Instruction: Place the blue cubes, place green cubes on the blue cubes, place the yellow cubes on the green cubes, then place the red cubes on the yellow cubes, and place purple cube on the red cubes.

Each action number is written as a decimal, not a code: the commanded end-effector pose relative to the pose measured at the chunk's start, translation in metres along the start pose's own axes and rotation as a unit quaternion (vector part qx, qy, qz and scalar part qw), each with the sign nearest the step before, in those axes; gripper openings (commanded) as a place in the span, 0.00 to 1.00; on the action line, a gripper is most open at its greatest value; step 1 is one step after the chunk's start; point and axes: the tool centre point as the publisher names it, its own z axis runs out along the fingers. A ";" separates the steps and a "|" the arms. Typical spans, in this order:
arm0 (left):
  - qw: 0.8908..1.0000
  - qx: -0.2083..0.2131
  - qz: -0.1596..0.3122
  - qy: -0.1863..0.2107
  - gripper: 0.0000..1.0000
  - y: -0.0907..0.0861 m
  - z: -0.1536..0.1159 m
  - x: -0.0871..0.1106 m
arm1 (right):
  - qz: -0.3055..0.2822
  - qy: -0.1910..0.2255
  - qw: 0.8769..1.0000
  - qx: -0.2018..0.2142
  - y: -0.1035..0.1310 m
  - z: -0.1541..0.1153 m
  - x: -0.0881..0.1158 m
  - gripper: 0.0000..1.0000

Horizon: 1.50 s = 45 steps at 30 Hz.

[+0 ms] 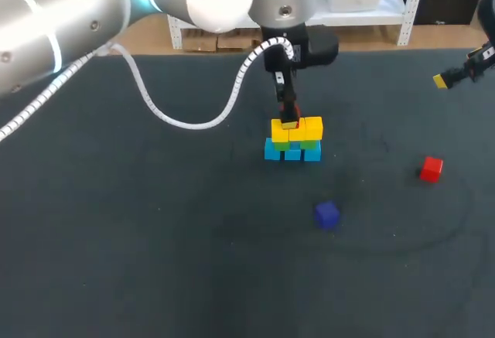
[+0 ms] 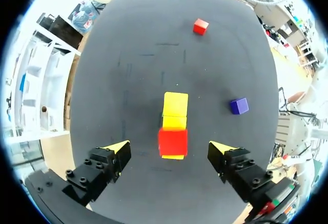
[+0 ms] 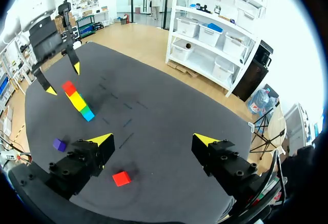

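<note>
A stack stands mid-table: blue cubes at the base, green cubes on them, yellow cubes on top. One red cube rests on the yellow cubes at one end of the stack. My left gripper hovers over it, open, with both fingers well clear of its sides. A second red cube lies loose at the right. The purple cube sits in front of the stack. My right gripper hangs open and empty near the table's far right edge.
My left arm's white coiled cable hangs over the table behind and left of the stack. The dark mat covers the whole table.
</note>
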 end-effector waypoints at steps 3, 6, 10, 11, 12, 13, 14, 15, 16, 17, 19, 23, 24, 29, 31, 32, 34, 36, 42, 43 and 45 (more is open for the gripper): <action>0.998 -0.029 -0.031 -0.040 1.00 -0.007 -0.022 0.028 | 0.000 0.001 1.000 0.000 0.000 -0.001 0.000 1.00; 0.995 -0.049 -0.048 -0.070 1.00 -0.006 -0.037 0.040 | 0.000 0.001 1.000 0.000 0.000 -0.001 0.000 1.00; 0.989 -0.068 -0.079 -0.102 1.00 -0.003 -0.055 0.058 | 0.000 0.001 1.000 0.000 0.000 -0.001 0.000 1.00; 0.987 -0.076 -0.087 -0.108 1.00 -0.002 -0.059 0.063 | 0.000 0.001 1.000 0.000 0.000 -0.001 0.000 1.00; 0.986 -0.080 -0.096 -0.114 1.00 -0.001 -0.063 0.068 | 0.000 0.001 1.000 0.000 0.000 -0.001 0.000 1.00; 0.983 -0.087 -0.106 -0.120 1.00 0.000 -0.066 0.072 | 0.000 0.001 1.000 0.000 0.000 -0.001 0.000 1.00; 0.981 -0.095 -0.113 -0.126 1.00 0.001 -0.069 0.077 | 0.000 0.001 1.000 0.000 0.000 -0.001 0.000 1.00; 0.979 -0.099 -0.121 -0.131 1.00 0.001 -0.072 0.081 | 0.000 0.001 1.000 0.000 0.000 -0.001 0.000 1.00; 0.977 -0.105 -0.129 -0.137 1.00 0.002 -0.075 0.085 | 0.000 0.001 1.000 0.000 0.000 -0.001 0.000 1.00; 0.973 -0.112 -0.137 -0.145 1.00 0.002 -0.078 0.089 | 0.000 0.001 1.000 0.000 0.000 -0.001 0.000 1.00; 0.967 -0.126 -0.155 -0.157 1.00 0.001 -0.084 0.097 | 0.000 0.001 1.000 0.000 0.000 -0.001 0.000 1.00; 0.951 -0.149 -0.192 -0.188 1.00 0.000 -0.094 0.113 | 0.000 0.001 1.000 0.000 0.000 -0.001 0.000 1.00; 0.947 -0.158 -0.201 -0.194 1.00 0.000 -0.096 0.117 | 0.000 0.001 1.000 0.000 0.000 -0.001 0.000 1.00; 0.925 -0.185 -0.247 -0.221 1.00 0.001 -0.102 0.138 | 0.000 0.001 1.000 0.000 0.000 -0.001 0.000 1.00; 0.913 -0.195 -0.266 -0.239 1.00 0.002 -0.106 0.149 | 0.000 0.001 1.000 0.000 0.000 -0.001 0.000 1.00; 0.910 -0.199 -0.273 -0.240 1.00 0.003 -0.106 0.155 | 0.000 0.001 1.000 0.000 0.000 -0.001 0.000 1.00; 0.902 -0.205 -0.290 -0.247 1.00 0.006 -0.106 0.168 | 0.000 0.001 1.000 0.000 0.000 -0.001 0.000 1.00; 0.895 -0.209 -0.303 -0.253 1.00 0.010 -0.106 0.181 | 0.000 0.001 1.000 0.000 0.000 -0.001 0.000 1.00; 0.867 -0.230 -0.352 -0.267 1.00 0.026 -0.096 0.225 | 0.000 0.001 1.000 0.000 0.000 -0.001 0.000 1.00; 0.863 -0.232 -0.358 -0.271 1.00 0.027 -0.095 0.231 | 0.000 0.001 1.000 0.000 0.000 -0.001 0.000 1.00; 0.859 -0.238 -0.360 -0.275 1.00 0.031 -0.093 0.241 | 0.000 0.001 1.000 0.000 0.000 -0.001 0.000 1.00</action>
